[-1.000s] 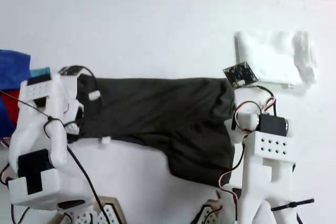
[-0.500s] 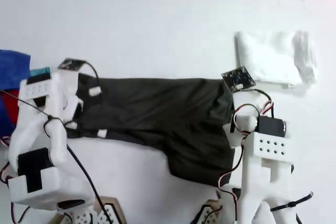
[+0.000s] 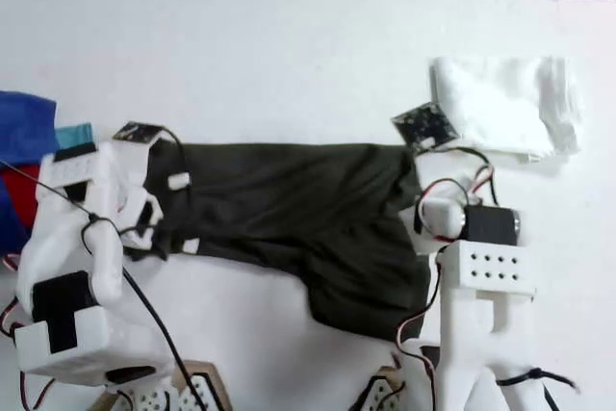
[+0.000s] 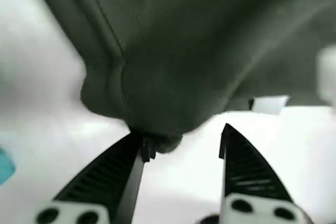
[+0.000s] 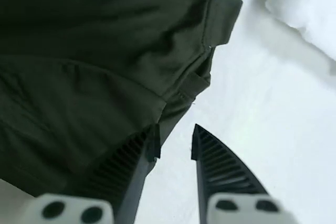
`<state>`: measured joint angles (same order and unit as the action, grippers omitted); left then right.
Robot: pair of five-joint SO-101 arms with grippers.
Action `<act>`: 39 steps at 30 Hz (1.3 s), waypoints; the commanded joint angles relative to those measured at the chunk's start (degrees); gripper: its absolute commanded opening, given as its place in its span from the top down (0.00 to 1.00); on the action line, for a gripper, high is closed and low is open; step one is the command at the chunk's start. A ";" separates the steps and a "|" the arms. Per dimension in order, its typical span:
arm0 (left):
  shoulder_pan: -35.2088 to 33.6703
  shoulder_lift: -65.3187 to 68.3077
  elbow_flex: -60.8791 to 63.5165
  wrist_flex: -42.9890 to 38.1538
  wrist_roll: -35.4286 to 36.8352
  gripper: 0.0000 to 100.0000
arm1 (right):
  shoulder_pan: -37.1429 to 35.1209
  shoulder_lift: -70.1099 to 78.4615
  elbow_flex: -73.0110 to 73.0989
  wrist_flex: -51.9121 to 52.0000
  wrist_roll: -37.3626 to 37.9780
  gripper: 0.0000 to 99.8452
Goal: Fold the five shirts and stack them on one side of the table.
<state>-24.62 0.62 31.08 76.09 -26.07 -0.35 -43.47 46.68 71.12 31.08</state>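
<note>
A dark green shirt [image 3: 298, 209] lies spread across the middle of the white table [image 3: 289, 55], with a lobe hanging toward the front. My left gripper [image 3: 168, 214] stands at the shirt's left end. In the left wrist view it [image 4: 184, 142] is open, and a bunched hem of the shirt [image 4: 199, 51] touches one fingertip [image 4: 140, 148]. My right gripper [image 3: 416, 175] is at the shirt's right edge. In the right wrist view it [image 5: 174, 139] stands narrowly open over bare table, one finger [image 5: 147, 148] against the shirt's [image 5: 94, 51] side seam.
A folded white shirt [image 3: 505, 108] lies at the back right, its corner [image 5: 310, 9] near my right gripper. Blue, teal and red cloth [image 3: 24, 132] is piled at the table's left edge. The arm bases and their cables stand at the front edge.
The right wrist has shifted a little left and away along the shirt's right edge. The left gripper has moved slightly along the left end. The shirt has barely changed.
</note>
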 commanded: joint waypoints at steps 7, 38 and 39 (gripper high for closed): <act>0.09 0.09 -32.92 14.42 2.11 0.78 | -6.20 0.84 1.32 -10.15 -7.47 0.96; 6.86 72.70 -114.07 12.40 9.05 0.84 | -2.68 39.34 -5.63 -21.23 -7.47 0.98; 6.86 72.88 -114.15 12.31 9.05 0.84 | -1.36 39.60 -6.95 -21.14 -7.47 0.98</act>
<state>-17.85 73.41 -80.48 88.92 -17.36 -5.45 -4.53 43.96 50.55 23.69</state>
